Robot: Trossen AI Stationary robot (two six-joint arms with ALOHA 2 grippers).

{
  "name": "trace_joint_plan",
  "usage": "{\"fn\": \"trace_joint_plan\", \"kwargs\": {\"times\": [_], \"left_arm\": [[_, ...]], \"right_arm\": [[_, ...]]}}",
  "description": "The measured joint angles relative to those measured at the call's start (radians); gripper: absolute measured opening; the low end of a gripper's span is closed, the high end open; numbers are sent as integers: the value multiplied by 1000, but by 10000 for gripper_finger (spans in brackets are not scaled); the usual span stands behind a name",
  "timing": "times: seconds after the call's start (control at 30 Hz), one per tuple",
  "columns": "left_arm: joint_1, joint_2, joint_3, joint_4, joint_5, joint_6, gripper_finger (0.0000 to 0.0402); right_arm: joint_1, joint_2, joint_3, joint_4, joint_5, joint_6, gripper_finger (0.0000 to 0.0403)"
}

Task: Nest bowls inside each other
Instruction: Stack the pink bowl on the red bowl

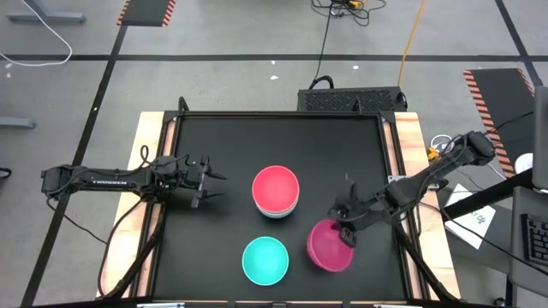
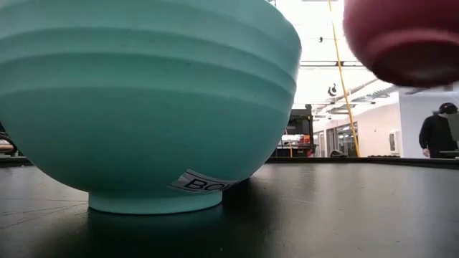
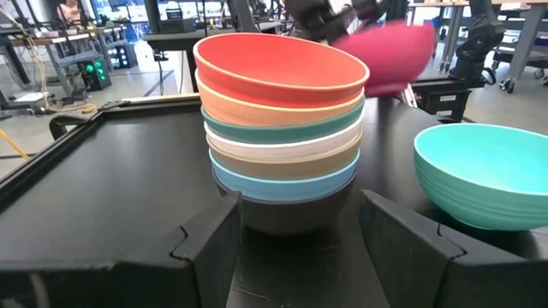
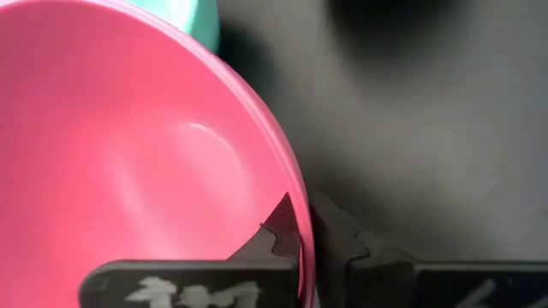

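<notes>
A stack of nested bowls (image 1: 276, 192) stands mid-table on its bottom bowl's foot, a red-pink one on top (image 3: 282, 68). A turquoise bowl (image 1: 265, 260) stands alone on its foot near the front edge (image 2: 143, 107). To its right a magenta bowl (image 1: 330, 248) hangs above the table (image 2: 409, 36), with my right gripper (image 1: 347, 229) shut on it. My left gripper (image 1: 214, 178) stands open to the left of the stack, pointing at it and touching nothing. My right gripper holds the magenta bowl by its rim (image 4: 295, 244) on the side toward the table's right edge. One finger (image 4: 272, 231) is inside the bowl and the other (image 4: 342, 244) outside the wall. The fingers slant down from the right. The bowl is lifted clear of the table and tilted.
The black table top (image 1: 231, 145) has a raised rim and wooden side rails. Bare surface lies behind the stack and at the far left. Beyond the table a person (image 2: 437, 132) stands in the room.
</notes>
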Motion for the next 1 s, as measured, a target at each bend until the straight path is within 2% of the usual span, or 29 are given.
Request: {"fn": "trace_joint_plan", "kwargs": {"times": [0.27, 0.4, 0.5, 0.73, 0.9, 1.0], "left_arm": [[0, 0, 0, 0, 1, 0, 237], [0, 0, 0, 0, 2, 0, 237], [0, 0, 0, 0, 2, -8, 237], [0, 0, 0, -8, 2, -19, 237], [0, 0, 0, -8, 2, -19, 237], [0, 0, 0, -9, 2, -19, 237]], "right_arm": [[-121, -146, 40, 3, 103, -290, 1], [-178, -157, 155, -55, 159, -464, 1], [-217, -141, 276, -170, 179, -523, 1], [-330, -2, 615, -507, 187, -559, 0], [-425, 161, 855, -707, 69, -574, 0], [-473, 254, 993, -788, 35, -596, 0]]}}
